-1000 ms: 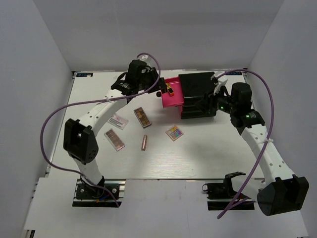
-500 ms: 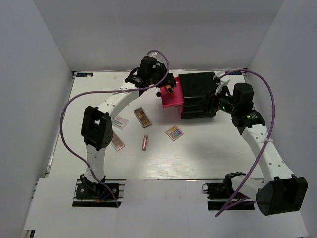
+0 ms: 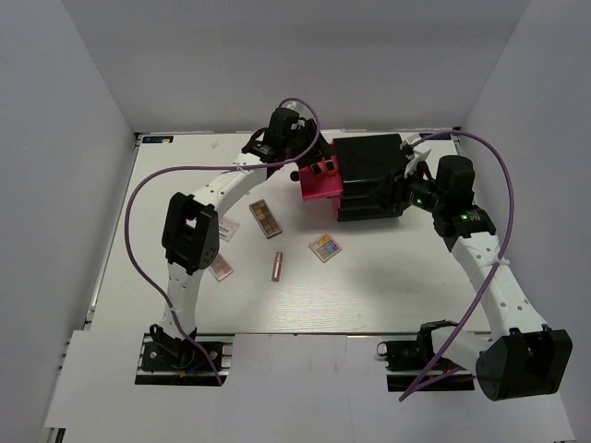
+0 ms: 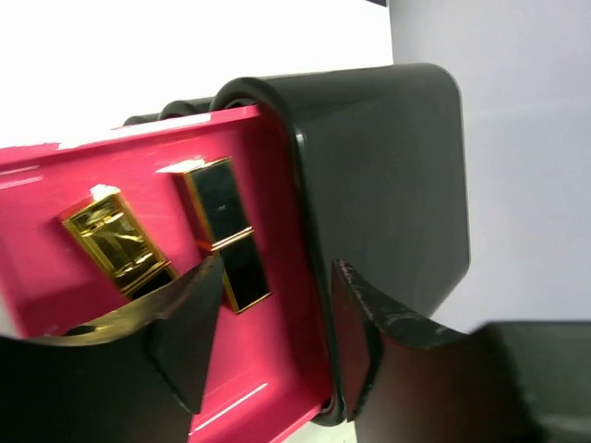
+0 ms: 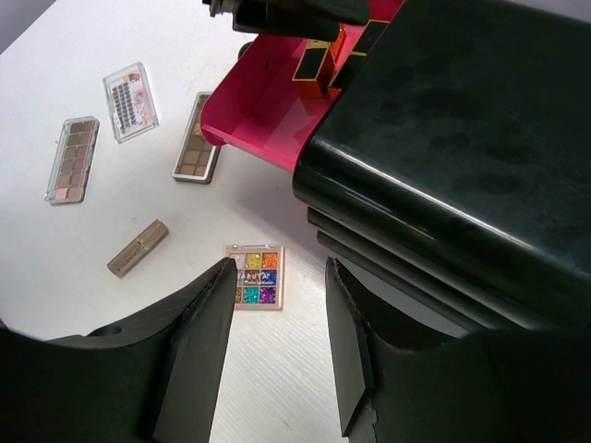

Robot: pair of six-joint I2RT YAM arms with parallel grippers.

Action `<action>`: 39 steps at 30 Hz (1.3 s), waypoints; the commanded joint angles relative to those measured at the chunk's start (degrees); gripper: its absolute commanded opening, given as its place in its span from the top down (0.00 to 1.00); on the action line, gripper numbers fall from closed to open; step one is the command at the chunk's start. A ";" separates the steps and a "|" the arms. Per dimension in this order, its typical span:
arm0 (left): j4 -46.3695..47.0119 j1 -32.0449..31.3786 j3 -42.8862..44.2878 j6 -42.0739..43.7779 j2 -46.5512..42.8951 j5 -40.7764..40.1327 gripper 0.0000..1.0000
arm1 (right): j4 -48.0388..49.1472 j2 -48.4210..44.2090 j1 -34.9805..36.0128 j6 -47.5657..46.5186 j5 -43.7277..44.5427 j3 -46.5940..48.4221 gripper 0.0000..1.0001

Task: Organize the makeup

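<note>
Left pincer (image 4: 274, 277) hangs open and empty over the pink drawer (image 4: 55, 194). Right pincer (image 5: 279, 268), also spread with nothing in it, sits by the black box (image 5: 462, 138). Nearest on the counter (image 3: 388, 286) lie a copper tube (image 3: 277, 267) and a brown palette (image 3: 220, 269), then the square palette (image 3: 324, 247), then a second brown palette (image 3: 266, 219). Farthest, a gold tube (image 4: 115, 242) and a black-gold tube (image 4: 224, 231) rest in the drawer. Lipstick stowing looks part done; the next move probably calls for reaching down to the copper tube.
</note>
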 commanded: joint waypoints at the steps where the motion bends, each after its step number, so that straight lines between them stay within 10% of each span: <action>1: 1.48 -0.29 2.83 -0.59 -1.67 0.43 0.39 | 2.30 -1.00 -0.36 0.31 -1.36 -0.11 0.50; 8: 2.44 -0.29 2.49 -0.42 -6.92 2.27 0.44 | 2.21 -1.00 -0.62 -0.30 -2.85 -0.37 0.51; 16: 4.36 -0.29 -19.45 15.89 -30.02 6.93 0.84 | 3.71 -3.37 -0.80 -6.72 -7.51 -3.36 0.32; 20: 6.32 -0.29 -43.42 24.97 -45.24 11.06 0.65 | 3.97 -4.95 -0.71 -8.65 -9.44 -4.59 0.13; 25: -2.19 -0.29 -54.46 30.78 -54.04 9.76 0.39 | 4.23 -4.95 -0.71 -8.75 -9.45 -5.38 0.16; 32: -8.53 -1.52 -61.42 29.21 -51.34 -3.86 0.35 | 3.79 -4.77 -1.06 -8.66 -9.98 -5.99 0.38; 39: -12.24 -5.29 -58.69 28.85 -41.84 -11.87 0.31 | 4.15 -4.60 -1.67 -8.13 -9.89 -6.52 0.37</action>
